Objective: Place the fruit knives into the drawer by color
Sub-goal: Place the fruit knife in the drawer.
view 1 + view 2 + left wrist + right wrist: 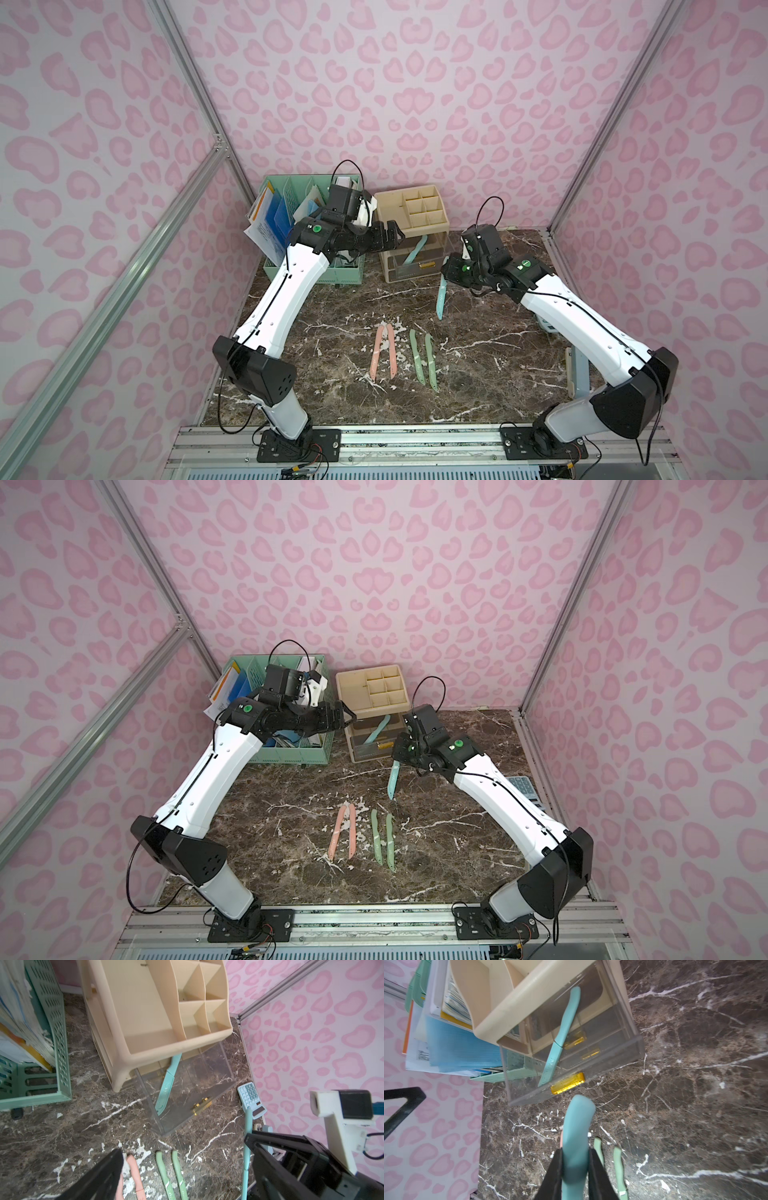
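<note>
**Right hand (448, 272) has a slim teal blue plastic knife (441, 297), left hand (394, 236) just hangs there spread wide**

The right hand is pinched narrow around that knife's handle, with the rounded handle end up and the pointed tip down over the dark brown marble counter (498, 345). It's just in front of the clear plastic drawer (612, 1076) with the gold handle, which is pulled out of the beige plastic organizer (415, 226) at the counter's back edge. The other teal blue knife (415, 249) lies slanted inside that drawer. Mid-counter, the two pink knives (376, 353) touch at their far ends, and the two mint green knives (417, 355) lie parallel just beside them. The knives have tiny raised marks, too small to read. Same goes for the printed papers in the mint green basket (347, 276) at the back left corner, and the keys on the pale blue calculator (250, 1095) at the right edge.
</note>
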